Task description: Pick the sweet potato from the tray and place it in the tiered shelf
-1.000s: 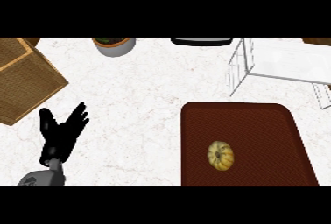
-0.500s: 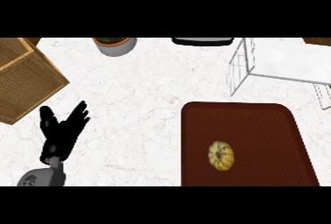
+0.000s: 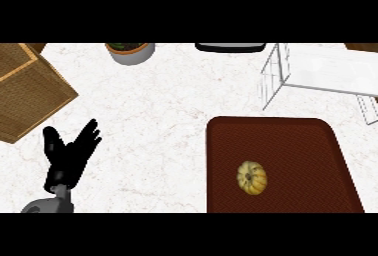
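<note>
Head view: your left hand (image 3: 68, 156) rests spread near the counter's left edge. The ribbed yellow sweet potato (image 3: 252, 177) lies mid-way on the dark red tray (image 3: 295, 140); approach from above, fingers straddling it.

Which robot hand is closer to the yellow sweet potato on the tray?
Left, the only one showing. The left hand rests open, fingers up, across the counter from the sweet potato on the tray. The right hand is out of view.
</note>
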You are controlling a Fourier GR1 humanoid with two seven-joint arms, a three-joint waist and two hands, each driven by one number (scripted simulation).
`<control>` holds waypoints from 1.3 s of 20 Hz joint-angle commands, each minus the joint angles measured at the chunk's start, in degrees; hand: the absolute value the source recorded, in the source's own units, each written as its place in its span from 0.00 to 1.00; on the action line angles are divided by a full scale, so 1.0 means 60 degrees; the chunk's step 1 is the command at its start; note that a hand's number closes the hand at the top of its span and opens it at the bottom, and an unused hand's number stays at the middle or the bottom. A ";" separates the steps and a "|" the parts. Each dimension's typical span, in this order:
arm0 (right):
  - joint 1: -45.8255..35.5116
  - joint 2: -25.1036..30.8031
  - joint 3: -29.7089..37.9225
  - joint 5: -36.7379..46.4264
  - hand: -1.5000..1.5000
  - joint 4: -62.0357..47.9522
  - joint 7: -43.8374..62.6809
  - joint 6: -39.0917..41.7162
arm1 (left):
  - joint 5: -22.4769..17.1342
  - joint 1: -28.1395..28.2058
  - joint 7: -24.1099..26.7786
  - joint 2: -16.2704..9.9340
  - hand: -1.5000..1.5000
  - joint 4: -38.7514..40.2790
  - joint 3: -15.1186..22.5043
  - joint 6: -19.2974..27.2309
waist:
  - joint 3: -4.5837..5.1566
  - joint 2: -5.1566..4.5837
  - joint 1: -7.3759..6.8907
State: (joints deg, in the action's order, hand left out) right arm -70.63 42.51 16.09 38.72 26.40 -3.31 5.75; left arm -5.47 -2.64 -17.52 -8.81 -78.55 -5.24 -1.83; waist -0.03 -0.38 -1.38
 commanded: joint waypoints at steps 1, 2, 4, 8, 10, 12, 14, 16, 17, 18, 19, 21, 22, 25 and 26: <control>0.0102 -0.0248 0.0828 -0.0801 0.00 0.0154 0.0538 -0.0373 | -0.0041 0.0082 -0.0320 -0.0024 0.50 -0.0329 -0.0129 0.0205 | 0.0001 0.0081 0.0149; -0.0268 -0.0129 0.1031 -0.0887 0.00 -0.0190 0.0644 -0.0481 | -0.0108 -0.0254 0.0245 -0.0119 0.50 0.0391 -0.0196 -0.0173 | 0.0006 0.0001 0.0078; -0.0448 -0.0065 0.1251 -0.1066 0.00 -0.0374 0.0766 -0.0572 | 0.0129 -0.0233 -0.0066 0.0104 0.50 0.0192 0.0076 0.0104 | 0.0002 -0.0006 0.0021; -0.0567 -0.0093 0.2089 -0.1978 0.00 -0.0547 0.0585 -0.0489 | 0.0235 -0.0174 0.0484 0.0258 0.50 0.0586 0.0045 0.0187 | 0.0003 -0.0003 0.0069; -0.0626 0.0164 0.2302 -0.2205 0.00 -0.0720 0.0568 -0.0285 | 0.0311 -0.0058 0.0509 0.0410 0.50 0.0426 0.0129 0.0336 | 0.0000 -0.0009 0.0017; -0.1046 0.0229 0.2746 -0.2706 0.00 -0.0718 0.1009 -0.0117 | -0.0142 -0.0391 0.0228 -0.0214 0.50 0.0618 -0.0319 -0.0249 | 0.0004 0.0009 0.0055; -0.1041 0.0492 0.3091 -0.2947 0.00 -0.1013 0.0989 -0.0346 | -0.0061 -0.0355 0.0095 -0.0070 0.50 0.0419 -0.0142 -0.0167 | -0.0004 -0.0034 -0.0046; -0.0917 0.0524 0.3375 -0.3174 0.00 -0.0931 0.0972 -0.0906 | 0.0112 -0.0360 0.0465 -0.0119 0.50 0.0832 -0.0190 -0.0134 | 0.0001 -0.0038 0.0011; -0.1105 0.0718 0.3398 -0.3190 0.00 -0.0828 0.1295 -0.1036 | -0.0194 -0.0452 -0.0164 -0.0275 0.50 0.0343 -0.0324 -0.0234 | -0.0001 0.0000 0.0007; -0.1065 0.0953 0.3374 -0.3103 0.00 -0.0898 0.1146 -0.1205 | 0.0097 -0.0161 0.0217 0.0060 0.50 0.0344 0.0001 -0.0079 | -0.0002 -0.0029 -0.0047; -0.1048 0.1001 0.3440 -0.3115 0.00 -0.0809 0.1201 -0.1591 | 0.0157 -0.0166 0.0426 0.0031 0.50 0.0494 -0.0037 -0.0075 | 0.0001 -0.0024 -0.0015; -0.0859 0.1460 0.3329 -0.2897 0.00 -0.0839 0.1191 -0.1840 | 0.0016 -0.0177 0.0398 0.0015 0.50 0.0436 -0.0155 -0.0103 | 0.0002 -0.0025 -0.0002; -0.0601 0.1552 0.3421 -0.2867 0.00 -0.0891 0.1073 -0.2273 | -0.0108 -0.0309 0.0307 -0.0205 0.50 0.0637 -0.0383 -0.0197 | 0.0000 -0.0047 0.0003; -0.0811 0.2139 0.3812 -0.3107 0.00 -0.1055 0.1500 -0.2719 | 0.0008 0.0120 0.0405 0.0028 0.50 0.0096 -0.0114 -0.0126 | -0.0004 -0.0039 -0.0097; -0.0293 0.2187 0.4114 -0.3413 0.00 -0.1109 0.1241 -0.2579 | 0.0130 -0.0264 0.0662 0.0196 0.50 0.0792 -0.0117 0.0014 | -0.0002 -0.0035 0.0113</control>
State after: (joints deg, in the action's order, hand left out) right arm -74.50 52.80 37.94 20.21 20.36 3.93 -6.97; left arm -5.43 -3.55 -15.44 -8.86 -76.14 -6.20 -2.57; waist -0.04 -0.59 -1.45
